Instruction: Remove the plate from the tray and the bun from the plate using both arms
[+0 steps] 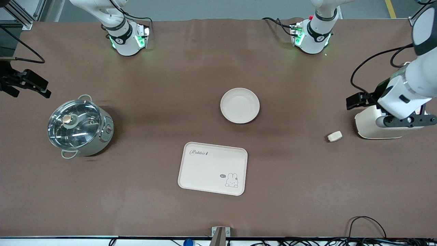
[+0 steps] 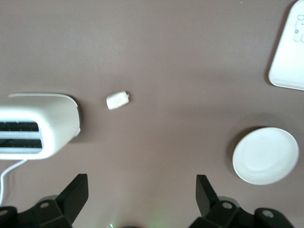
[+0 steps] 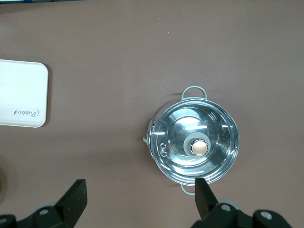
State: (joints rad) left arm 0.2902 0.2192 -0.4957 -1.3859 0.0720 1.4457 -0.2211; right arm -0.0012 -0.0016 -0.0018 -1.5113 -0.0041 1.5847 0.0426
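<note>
1. Nearest the front camera lies the rectangular cream tray with a rabbit drawing, bare, flat on the brown table.
2. Just farther from that camera than the tray rests the round shallow cream-coloured plate, empty and well apart from both grippers.
3. At the left arm's end of the table, the tiny pale cream-yellow oblong bun lies on the table beside the large cream two-slot toaster, close to it but not touching.
4. Above the toaster hangs the left gripper; the left wrist view shows its two black fingers spread wide, with nothing between them.
5. From that gripper the bun sits below and toward the front camera, while the plate lies off toward the table's middle.
6. At the right arm's end, the right gripper hangs over bare table, its fingers likewise spread wide and holding nothing.
7. Below it, nearer the front camera, stands the pale green pot with a glass lid and gold knob, lid on.
</note>
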